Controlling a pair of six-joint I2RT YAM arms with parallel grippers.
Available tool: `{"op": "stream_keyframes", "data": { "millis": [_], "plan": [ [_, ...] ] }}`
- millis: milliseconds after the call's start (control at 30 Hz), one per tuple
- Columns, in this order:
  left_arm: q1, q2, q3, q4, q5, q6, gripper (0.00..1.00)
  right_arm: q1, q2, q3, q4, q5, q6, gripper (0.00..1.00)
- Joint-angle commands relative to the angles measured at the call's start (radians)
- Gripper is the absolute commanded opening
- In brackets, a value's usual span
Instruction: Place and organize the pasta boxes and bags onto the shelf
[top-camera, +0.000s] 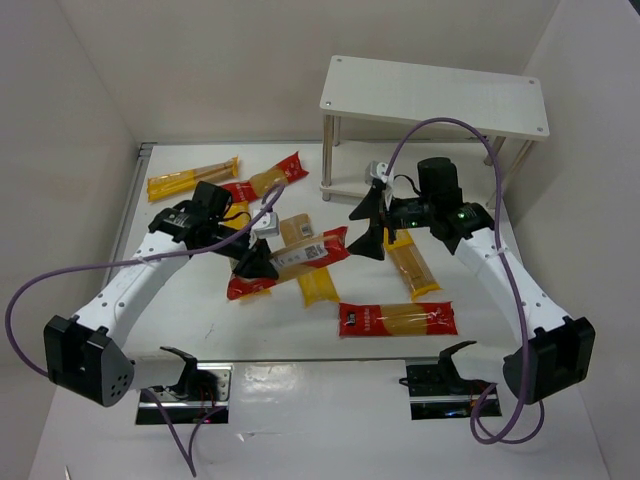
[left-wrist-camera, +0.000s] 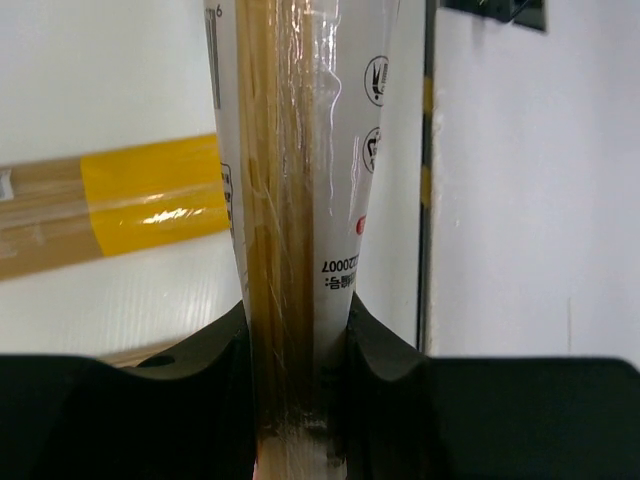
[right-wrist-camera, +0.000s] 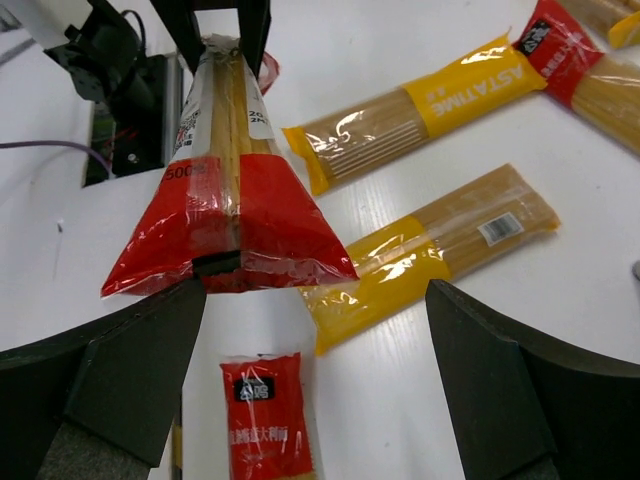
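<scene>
So the bench (top-camera: 290, 335) is a white walled-in top. The shelf (top-camera: 435, 95) stands at its far right, with nothing on the top board that I can see. The lower tier is partly hidden by the right arm, so can't say there. Loose bags are scattered mid-bench: a far-left yellow packet (top-camera: 190, 181), a red-and-yellow packet (top-camera: 268, 178) next to it, a right-side yellow packet (top-camera: 412, 262) lying under the right arm, and a front red packet (top-camera: 397, 319) nearest the arm bases. The one that matters is the held red packet (top-camera: 305, 253). The left gripper (top-camera: 255, 265) is clamped tight on one end of it, edge-on between the fingers. From the right wrist view it looks lifted off the bench, red end aimed at the right side. The right gripper (top-camera: 368, 226) is spread wide with nothing in it, just beside that free end and facing it. Looks to me like a hand-off, since the shelf is over on the right arm's side. Next I reckon the right gripper has to slide over the red end and close squarely before the left lets go. It's a floppy bag, so a pinch too near the tip could let it sag or slip.
</scene>
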Motion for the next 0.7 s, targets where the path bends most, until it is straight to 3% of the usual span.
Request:
{"op": "stream_keyframes", "data": {
  "millis": [0,367,667],
  "plan": [
    [0.01,0.011,0.072,0.149,0.237,-0.068,0.0,-0.004,0.016,-0.022,0.114,-0.085,0.083,0.99],
    [0.01,0.046,0.113,0.421,0.233,-0.361,0.0,-0.013,0.067,0.009,0.164,-0.094,0.103,0.99],
    [0.01,0.147,0.234,0.423,0.176,-0.418,0.0,-0.013,0.123,0.056,0.11,-0.094,0.038,0.99]
  ]
}}
